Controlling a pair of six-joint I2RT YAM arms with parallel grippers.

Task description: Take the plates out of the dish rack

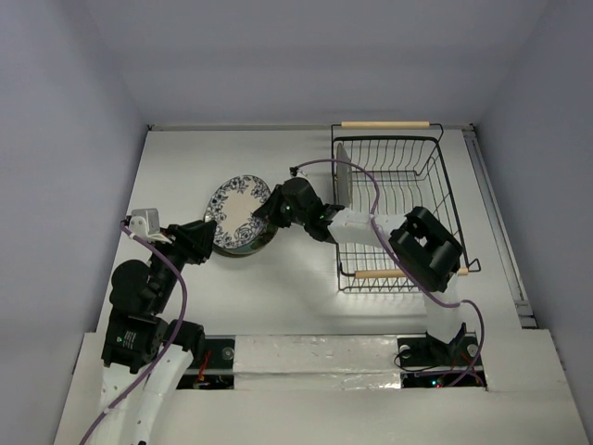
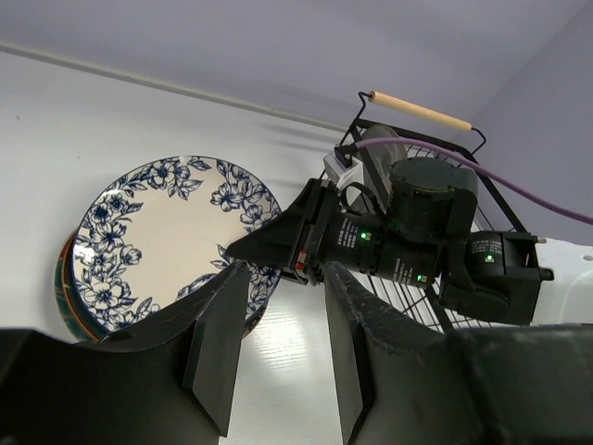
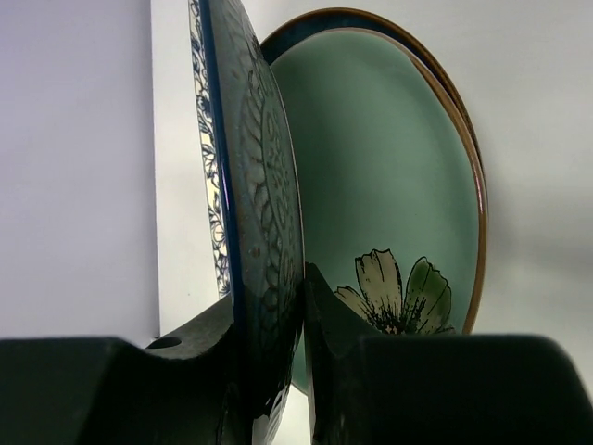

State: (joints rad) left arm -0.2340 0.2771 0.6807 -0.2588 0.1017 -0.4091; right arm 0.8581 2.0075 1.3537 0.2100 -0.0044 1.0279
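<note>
My right gripper is shut on the rim of the white plate with a blue-patterned rim and holds it tilted over a stack of plates on the table, left of the dish rack. In the right wrist view the fingers pinch that plate's edge, and a teal plate with a flower lies beyond. One plate still stands on edge in the rack's left end. My left gripper is open and empty beside the stack, with the blue-rimmed plate just ahead of it.
The rack's wooden handles are at its far and near ends. The right arm reaches across the rack's near end. Walls close the table on the left, back and right. A purple cable loops over the right wrist.
</note>
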